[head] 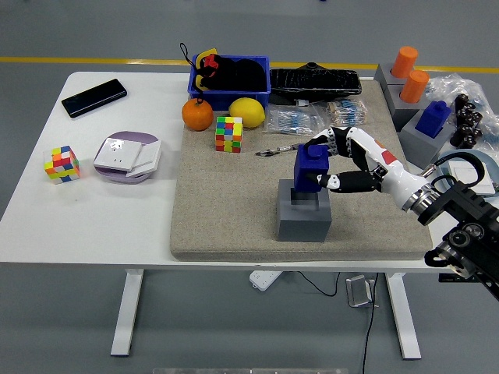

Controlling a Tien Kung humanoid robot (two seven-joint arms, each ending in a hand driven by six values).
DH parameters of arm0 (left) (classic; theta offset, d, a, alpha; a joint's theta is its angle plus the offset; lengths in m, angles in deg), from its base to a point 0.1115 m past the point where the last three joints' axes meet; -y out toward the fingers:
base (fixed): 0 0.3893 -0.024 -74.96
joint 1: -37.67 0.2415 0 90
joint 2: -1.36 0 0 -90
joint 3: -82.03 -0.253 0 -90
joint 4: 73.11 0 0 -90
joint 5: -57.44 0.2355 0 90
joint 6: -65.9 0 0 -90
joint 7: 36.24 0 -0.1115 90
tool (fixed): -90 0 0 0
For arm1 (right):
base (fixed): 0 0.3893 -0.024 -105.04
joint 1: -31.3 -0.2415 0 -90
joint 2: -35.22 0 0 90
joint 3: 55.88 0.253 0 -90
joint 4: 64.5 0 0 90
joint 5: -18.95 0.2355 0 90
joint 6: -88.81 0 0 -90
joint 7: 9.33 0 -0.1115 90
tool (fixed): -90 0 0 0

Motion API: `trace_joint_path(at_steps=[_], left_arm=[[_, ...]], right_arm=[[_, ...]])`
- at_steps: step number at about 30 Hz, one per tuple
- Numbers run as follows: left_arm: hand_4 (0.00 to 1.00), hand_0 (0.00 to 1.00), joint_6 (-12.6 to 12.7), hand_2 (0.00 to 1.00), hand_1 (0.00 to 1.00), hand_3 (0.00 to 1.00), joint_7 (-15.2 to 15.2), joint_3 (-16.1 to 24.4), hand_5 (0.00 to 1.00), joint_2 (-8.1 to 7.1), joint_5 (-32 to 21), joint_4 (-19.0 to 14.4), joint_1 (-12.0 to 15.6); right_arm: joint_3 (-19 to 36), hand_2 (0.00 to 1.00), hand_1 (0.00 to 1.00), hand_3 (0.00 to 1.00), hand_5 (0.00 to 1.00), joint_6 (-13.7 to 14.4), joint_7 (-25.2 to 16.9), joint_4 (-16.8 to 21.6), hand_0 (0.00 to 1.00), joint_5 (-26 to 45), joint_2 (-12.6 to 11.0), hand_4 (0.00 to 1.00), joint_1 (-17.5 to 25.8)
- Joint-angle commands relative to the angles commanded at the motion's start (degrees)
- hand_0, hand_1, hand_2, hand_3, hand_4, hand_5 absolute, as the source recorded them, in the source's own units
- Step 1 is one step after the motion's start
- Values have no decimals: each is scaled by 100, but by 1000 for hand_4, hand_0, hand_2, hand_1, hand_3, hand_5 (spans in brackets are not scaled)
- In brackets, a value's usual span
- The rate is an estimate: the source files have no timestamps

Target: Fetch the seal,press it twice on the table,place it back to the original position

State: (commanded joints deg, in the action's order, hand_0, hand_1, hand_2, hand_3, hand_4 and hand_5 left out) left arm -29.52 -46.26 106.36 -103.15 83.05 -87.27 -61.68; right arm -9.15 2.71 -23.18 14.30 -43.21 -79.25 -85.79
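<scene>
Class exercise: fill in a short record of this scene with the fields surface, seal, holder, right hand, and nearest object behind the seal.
surface: grey mat on a white table
seal: blue seal, lifted just above its holder
holder: grey block, slot open on top
right hand: right hand, fingers closed around the seal
nearest object behind the seal: pen lying on the mat

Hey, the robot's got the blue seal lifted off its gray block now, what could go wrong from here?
The right hand pinches the blue seal from one side only, so it may tilt or slip as it is carried. The seal hangs just above the gray base; a sideways move too soon might clip the slot's edge and shove the base. The pen and Rubik's cube lie close on the mat, so pressing there may knock them.
</scene>
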Motion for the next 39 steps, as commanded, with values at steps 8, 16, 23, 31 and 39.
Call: trace_joint_path(at_steps=[8,16,23,31,39], left_arm=[[687,748,-1,686,697,752,-1,-36,295,-10,-22,3,17],[688,746,-4,686,696,753,3,-33,295,2,-8,-5,3],[688,746,-9,686,697,752,1,-44,295,20,-17,3,27],[688,747,-15,686,697,752,2,-15,294,50,8,0,39],[690,746,-20,685,697,752,-2,-19,295,61,-2,6,39]], right_arm=[[439,442,424,498,2,19,-78,-595,562,-7,-109,762,48],[330,439,422,494,2,95,-344,-1374,560,13,91,745,66],[113,439,421,491,2,180,-710,-2071,559,88,263,737,38],[-152,436,421,488,2,192,-879,-2650,562,257,388,727,-2],[-534,436,422,483,2,196,-929,-2992,562,425,429,723,-26]])
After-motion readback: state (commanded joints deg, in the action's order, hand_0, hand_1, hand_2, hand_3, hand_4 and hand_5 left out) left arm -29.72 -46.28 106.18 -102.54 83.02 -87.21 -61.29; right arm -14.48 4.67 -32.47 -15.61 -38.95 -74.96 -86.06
